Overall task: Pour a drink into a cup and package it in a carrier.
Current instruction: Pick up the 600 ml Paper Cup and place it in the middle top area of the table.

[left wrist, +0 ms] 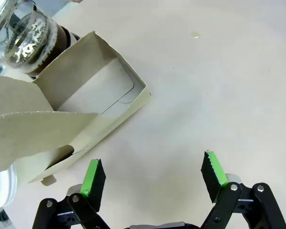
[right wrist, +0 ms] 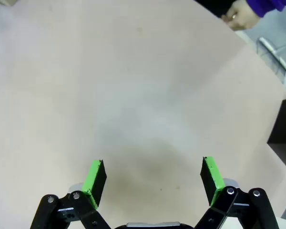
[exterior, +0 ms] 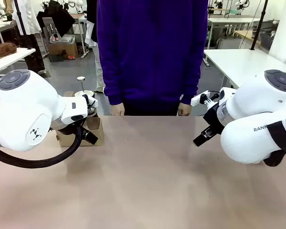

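Observation:
The brown cardboard carrier stands at the table's left side, flaps up and empty inside. Behind it in the left wrist view is a clear glass pitcher with a metal band, with the dark drink showing at its base. A white round top peeks up behind the left wrist; I cannot tell whether it is the cup. My left gripper hangs open just beside the carrier, holding nothing. My right gripper is open over bare table at the right.
A person in a purple sweater stands at the far edge, with both hands hanging down. A black box sits at the right edge of the right wrist view.

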Motion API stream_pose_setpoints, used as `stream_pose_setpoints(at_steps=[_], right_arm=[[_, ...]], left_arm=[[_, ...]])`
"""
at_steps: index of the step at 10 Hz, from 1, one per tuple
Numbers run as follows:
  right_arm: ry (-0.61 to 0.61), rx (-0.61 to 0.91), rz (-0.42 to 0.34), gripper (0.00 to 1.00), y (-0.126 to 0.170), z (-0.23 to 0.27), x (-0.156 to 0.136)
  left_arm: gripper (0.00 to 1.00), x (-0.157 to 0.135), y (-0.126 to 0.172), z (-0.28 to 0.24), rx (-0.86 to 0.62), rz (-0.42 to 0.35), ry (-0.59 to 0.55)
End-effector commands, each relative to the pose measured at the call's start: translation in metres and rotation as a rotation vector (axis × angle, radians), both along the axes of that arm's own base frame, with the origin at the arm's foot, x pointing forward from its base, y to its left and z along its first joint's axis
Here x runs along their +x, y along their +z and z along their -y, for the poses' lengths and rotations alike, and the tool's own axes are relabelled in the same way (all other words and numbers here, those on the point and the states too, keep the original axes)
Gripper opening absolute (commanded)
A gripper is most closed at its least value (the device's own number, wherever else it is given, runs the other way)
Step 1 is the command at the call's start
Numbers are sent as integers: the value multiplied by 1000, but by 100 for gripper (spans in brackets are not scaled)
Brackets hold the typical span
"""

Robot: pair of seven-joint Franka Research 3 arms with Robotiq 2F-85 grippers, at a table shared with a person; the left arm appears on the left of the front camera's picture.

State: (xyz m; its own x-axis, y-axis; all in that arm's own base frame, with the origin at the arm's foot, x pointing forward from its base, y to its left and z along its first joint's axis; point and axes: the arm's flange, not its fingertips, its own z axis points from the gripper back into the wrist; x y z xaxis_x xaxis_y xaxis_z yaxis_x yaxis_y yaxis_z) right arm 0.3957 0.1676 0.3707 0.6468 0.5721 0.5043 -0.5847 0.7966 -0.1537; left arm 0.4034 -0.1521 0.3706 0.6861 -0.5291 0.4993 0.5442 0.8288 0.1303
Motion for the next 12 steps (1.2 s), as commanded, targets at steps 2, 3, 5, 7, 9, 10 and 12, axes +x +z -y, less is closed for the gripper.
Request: stream_pose_setpoints(at_steps=[2,3,5,7,9,10,12], right_arm=[[0,0,0,100,0,0,0],[0,0,0,100,0,0,0],[0,0,0,100,0,0,0],[0,0,0,100,0,0,0],[0,0,0,100,0,0,0],[0,0,0,100,0,0,0],[3,22,-17,100,31,6,9]], left_arm=[[100,0,0,0,0,0,0],[100,0,0,0,0,0,0],[100,0,0,0,0,0,0],[100,0,0,0,0,0,0],[100,0,0,0,0,0,0],[100,0,0,0,0,0,0],[100,0,0,0,0,0,0]])
